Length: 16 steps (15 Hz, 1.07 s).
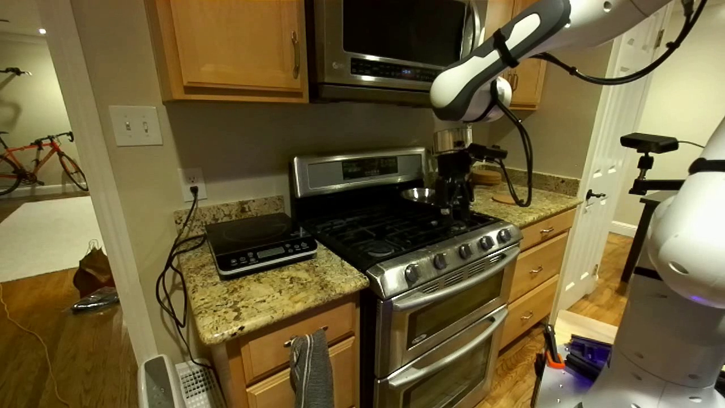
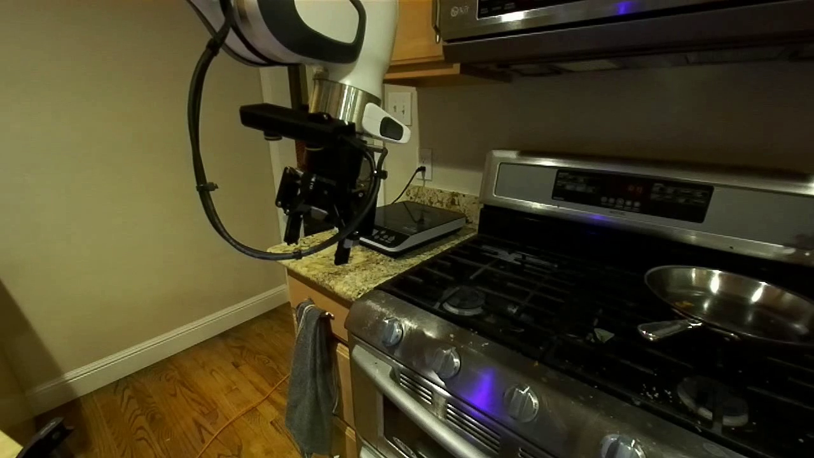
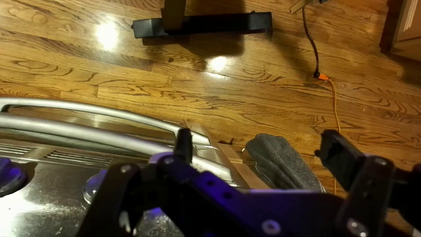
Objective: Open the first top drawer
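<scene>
Gripper point(image 2: 318, 250) hung above & nr the L front corner of the stove point(image 1: 426, 270), jaws spread wide, grey towel point(image 3: 279, 161) well below, btw them in the wrist view. Two top drawers in sight, both closed; couldn't tell which was meant: L top drawer point(image 1: 267, 352), just L of stove, w/ that towel hung on it; R top drawer point(image 1: 532, 237), just R of stove, top of a stack of 3. Portable cooktop point(image 1: 257, 232) sat on counter point(image 1: 272, 300) L of stove; pan point(image 2: 731, 305) sat on stove itself.
</scene>
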Motion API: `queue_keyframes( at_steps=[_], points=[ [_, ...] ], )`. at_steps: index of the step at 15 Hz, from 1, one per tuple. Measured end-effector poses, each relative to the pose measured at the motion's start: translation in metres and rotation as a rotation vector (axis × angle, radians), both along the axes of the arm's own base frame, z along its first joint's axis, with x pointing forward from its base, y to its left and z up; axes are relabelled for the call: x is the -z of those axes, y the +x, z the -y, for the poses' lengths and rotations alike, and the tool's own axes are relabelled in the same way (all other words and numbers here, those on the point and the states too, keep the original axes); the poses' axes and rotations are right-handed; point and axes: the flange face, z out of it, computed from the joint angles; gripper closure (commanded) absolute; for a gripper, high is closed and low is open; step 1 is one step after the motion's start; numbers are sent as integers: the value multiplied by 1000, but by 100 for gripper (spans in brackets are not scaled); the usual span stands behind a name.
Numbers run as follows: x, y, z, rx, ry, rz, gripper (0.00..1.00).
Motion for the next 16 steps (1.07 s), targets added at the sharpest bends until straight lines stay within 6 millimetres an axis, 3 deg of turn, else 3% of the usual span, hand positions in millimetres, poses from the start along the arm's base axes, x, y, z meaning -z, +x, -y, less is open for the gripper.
queue_keyframes(
  at_steps=[4, 9, 13, 16],
  points=[
    [14, 9, -33, -66, -22, 37, 0],
    [41, 17, -105, -205, -50, 130, 0],
    [51, 18, -160, -310, -56, 194, 0],
    [53, 17, -170, -335, -58, 197, 0]
  ],
)
